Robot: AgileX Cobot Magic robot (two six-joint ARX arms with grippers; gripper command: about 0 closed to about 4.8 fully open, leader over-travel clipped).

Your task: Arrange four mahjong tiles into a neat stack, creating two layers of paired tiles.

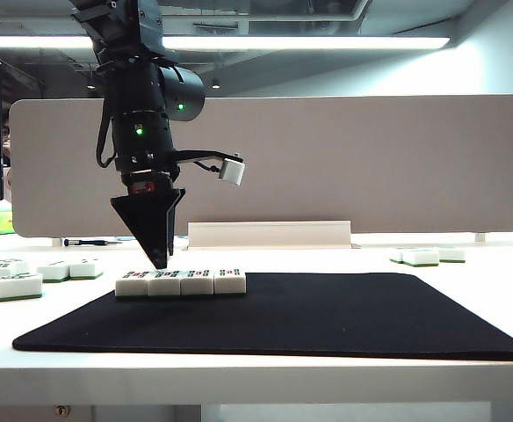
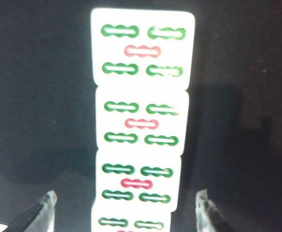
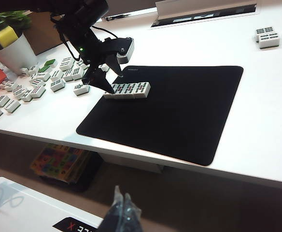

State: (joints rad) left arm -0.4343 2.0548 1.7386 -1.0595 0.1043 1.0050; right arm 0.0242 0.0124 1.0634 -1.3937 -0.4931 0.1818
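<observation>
Lying face up in one touching row, the four white mahjong tiles with green bases [image 1: 180, 282] sit on the black rectangular mat [image 1: 327, 321] near its far left corner, on the white desk [image 1: 502, 290]. The left gripper [image 1: 160, 260] hangs just above the row's left end, jaws spread, grasping nothing. The right gripper [image 3: 122, 212], fingers pressed together, waits off the desk's near edge.

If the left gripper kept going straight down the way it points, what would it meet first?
Probably the row of four mahjong tiles on the black mat: the open left gripper straddles the row's near end.
</observation>
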